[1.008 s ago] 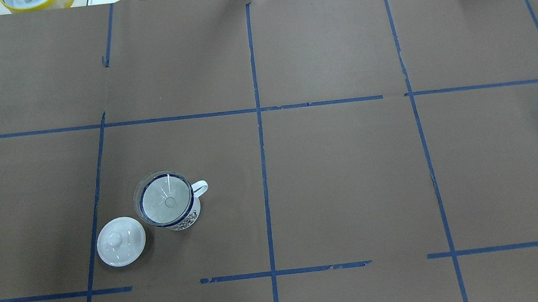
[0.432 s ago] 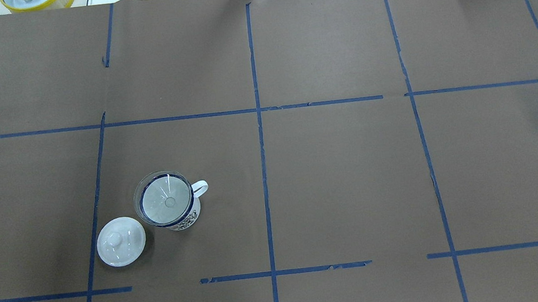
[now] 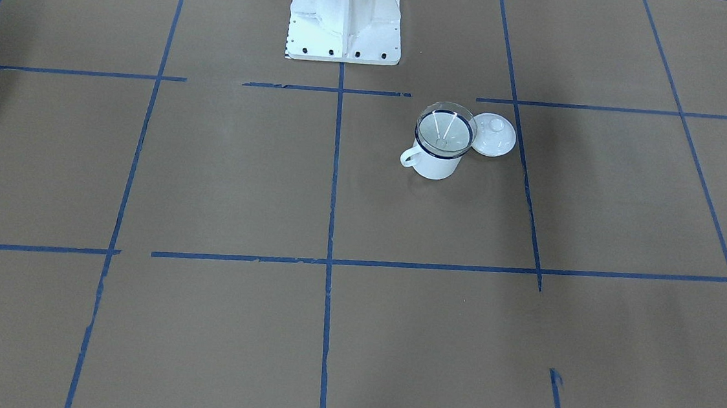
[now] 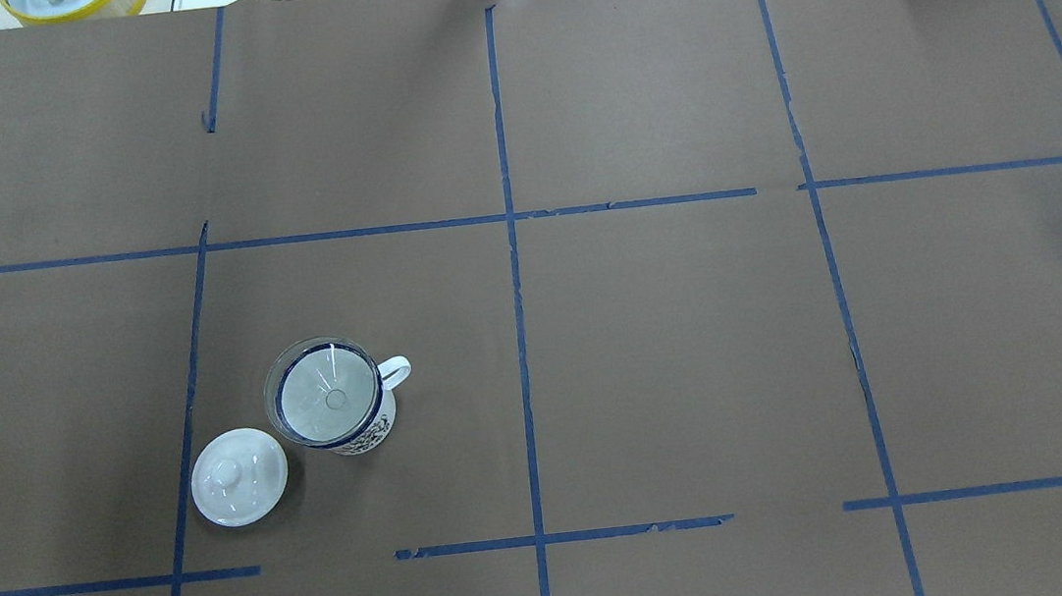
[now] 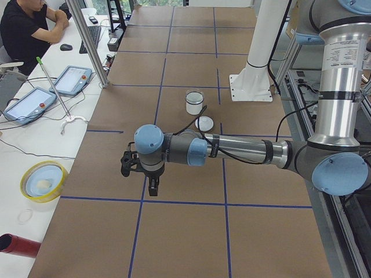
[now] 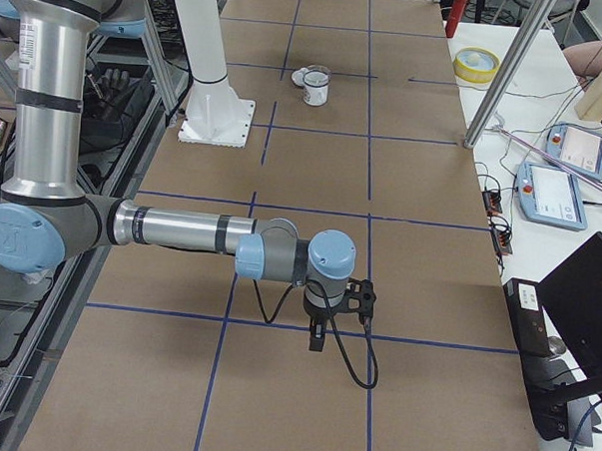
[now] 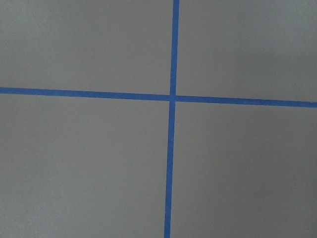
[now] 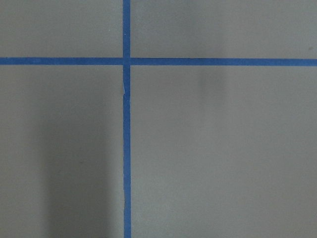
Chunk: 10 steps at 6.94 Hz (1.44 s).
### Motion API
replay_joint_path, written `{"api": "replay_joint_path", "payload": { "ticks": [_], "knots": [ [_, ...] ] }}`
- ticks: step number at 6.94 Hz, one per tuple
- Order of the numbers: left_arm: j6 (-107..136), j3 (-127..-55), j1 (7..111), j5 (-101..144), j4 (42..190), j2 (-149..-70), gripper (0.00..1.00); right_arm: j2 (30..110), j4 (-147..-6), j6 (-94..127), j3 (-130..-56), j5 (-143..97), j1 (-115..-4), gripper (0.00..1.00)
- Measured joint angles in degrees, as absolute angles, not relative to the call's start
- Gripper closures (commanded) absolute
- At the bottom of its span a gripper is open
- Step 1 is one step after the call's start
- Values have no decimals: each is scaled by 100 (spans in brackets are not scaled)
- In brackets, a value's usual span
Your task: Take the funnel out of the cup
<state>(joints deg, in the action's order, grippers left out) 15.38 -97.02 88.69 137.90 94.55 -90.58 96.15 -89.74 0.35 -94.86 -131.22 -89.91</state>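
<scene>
Clear funnel (image 4: 324, 397): seated upright in enamel mug (image 4: 370, 435), spout down, long axis vertical. Well apart from left fingers (image 5: 152, 187) and right fingers (image 6: 317, 338); both pairs are parted.

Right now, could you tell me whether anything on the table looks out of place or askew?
Nothing stands out: the funnel sits upright in the cup, the lid lies flat beside it, and nothing has spilled. Only the tape has gaps.

Opposed overheads, two end views, wrist close-ups
</scene>
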Motion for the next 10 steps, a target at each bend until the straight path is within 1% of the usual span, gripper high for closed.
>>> {"api": "replay_joint_path", "payload": {
  "ticks": [2,4,5,7,8,10],
  "knots": [
    [4357,-10238,8036,13468,9806,-9360,0,9615,-8974,35,-9487,-13122,-8991,0],
    [7080,-10679,7139,13214,9817,-9939,0,9615,-8973,35,-9491,-13122,-8991,0],
    [8448,-10816,6643,13098,9634,-10385,0,9615,-8974,35,-9492,-13122,-8991,0],
    [10183,-10955,5588,12552,8462,-11594,0,9615,-8974,35,-9492,-13122,-8991,0],
    [10888,-11044,4965,12216,8038,-11966,0,9615,-8974,35,-9492,-13122,-8991,0],
    [11665,-11044,4015,11583,7686,-12261,2,9615,-8974,35,-9490,-13122,-8991,0]
  ]
}}
